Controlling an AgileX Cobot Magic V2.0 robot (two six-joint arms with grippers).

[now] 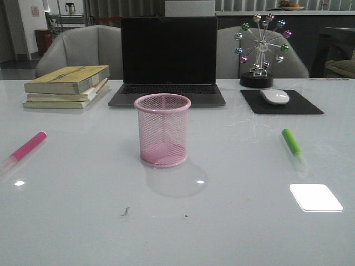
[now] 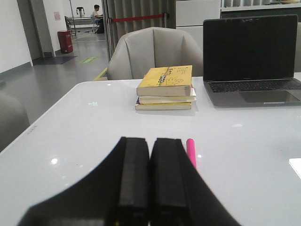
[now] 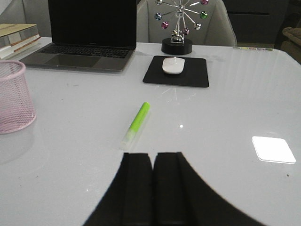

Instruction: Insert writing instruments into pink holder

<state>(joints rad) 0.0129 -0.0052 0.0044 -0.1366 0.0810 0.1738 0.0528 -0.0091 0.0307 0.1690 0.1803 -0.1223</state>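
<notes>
The pink mesh holder stands upright and empty in the middle of the table; part of it also shows in the right wrist view. The hot pink marker lies flat at the table's left. In the left wrist view that marker's tip pokes out from behind my left gripper, which is shut with nothing in it. The lime green marker lies flat at the right. It lies just beyond my right gripper as the lime green marker; that gripper is shut and empty. Neither gripper shows in the front view.
A black laptop stands open behind the holder. A stack of books lies at the back left. A white mouse rests on a black pad, with a ferris-wheel ornament behind it. Grey chairs stand beyond the table.
</notes>
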